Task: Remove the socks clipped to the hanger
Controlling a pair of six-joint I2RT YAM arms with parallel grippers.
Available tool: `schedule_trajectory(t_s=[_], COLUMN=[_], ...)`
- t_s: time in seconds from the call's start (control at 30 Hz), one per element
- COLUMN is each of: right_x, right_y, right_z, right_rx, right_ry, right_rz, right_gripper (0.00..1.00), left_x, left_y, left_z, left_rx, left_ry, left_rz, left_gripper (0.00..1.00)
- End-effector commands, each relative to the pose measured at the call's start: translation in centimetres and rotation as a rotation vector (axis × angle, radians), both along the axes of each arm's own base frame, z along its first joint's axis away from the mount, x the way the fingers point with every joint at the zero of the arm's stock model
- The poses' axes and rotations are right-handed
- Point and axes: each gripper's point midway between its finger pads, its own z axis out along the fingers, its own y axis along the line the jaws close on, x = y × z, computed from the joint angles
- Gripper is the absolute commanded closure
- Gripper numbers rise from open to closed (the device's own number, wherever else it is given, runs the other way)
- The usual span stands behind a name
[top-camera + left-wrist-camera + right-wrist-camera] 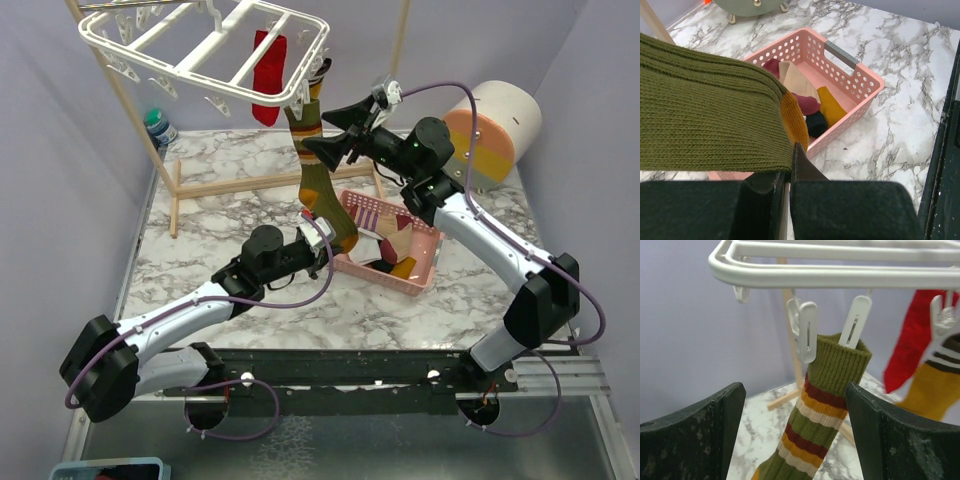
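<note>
An olive striped sock [316, 175] hangs by its cuff from a clip [854, 329] of the white hanger [215, 55]. My left gripper [335, 240] is shut on the sock's foot [705, 115] near the mustard toe, beside the pink basket [432, 245]. My right gripper [335, 135] is open, its fingers [880, 435] still short of the sock's leg [822, 425], just below the cuff. A red sock [268, 75] hangs on the hanger further left; it and a mustard striped sock [935, 385] show in the right wrist view.
The pink basket [860, 90] holds several loose socks. A wooden pole frame [175, 190] stands behind at the left. A round white and orange object [495, 130] lies at the back right. A small bottle [160, 128] stands at the back left.
</note>
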Motion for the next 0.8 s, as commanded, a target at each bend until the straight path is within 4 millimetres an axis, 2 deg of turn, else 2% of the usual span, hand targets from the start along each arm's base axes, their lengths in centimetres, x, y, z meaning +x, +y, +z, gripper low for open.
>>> schedule_trajectory(t_s=[0.0,0.1,0.17,0.53,0.77], right_x=[-1.3,-0.1,0.3,0.7,1.8], right_y=[0.4,-1.0,-1.2,0.8,1.8], right_z=[0.5,0.2,0.1,1.5,0.6], right_rx=[0.068,0.116,0.128,0.297,0.320], right_ry=[0.020,0.042,0.049,0.095,0.134], right_rz=[0.260,0.296,0.321,0.650,0.666], right_gripper=[0.14,0.14,0.14,0.16,0.16], left_x=[-0.9,-1.2,-1.4,-2.3,-2.4], left_y=[0.5,0.8,0.9,0.8,0.3], left_z=[-0.7,-0.4,-0.2,-0.3,-0.6], left_rx=[0.022,0.023,0.025,0.011,0.013], left_ry=[0.022,0.026,0.029,0.062,0.081], left_rz=[-0.009,-0.013,-0.016,-0.047,-0.067], left_gripper=[1.00,1.00,1.00,1.00,1.00])
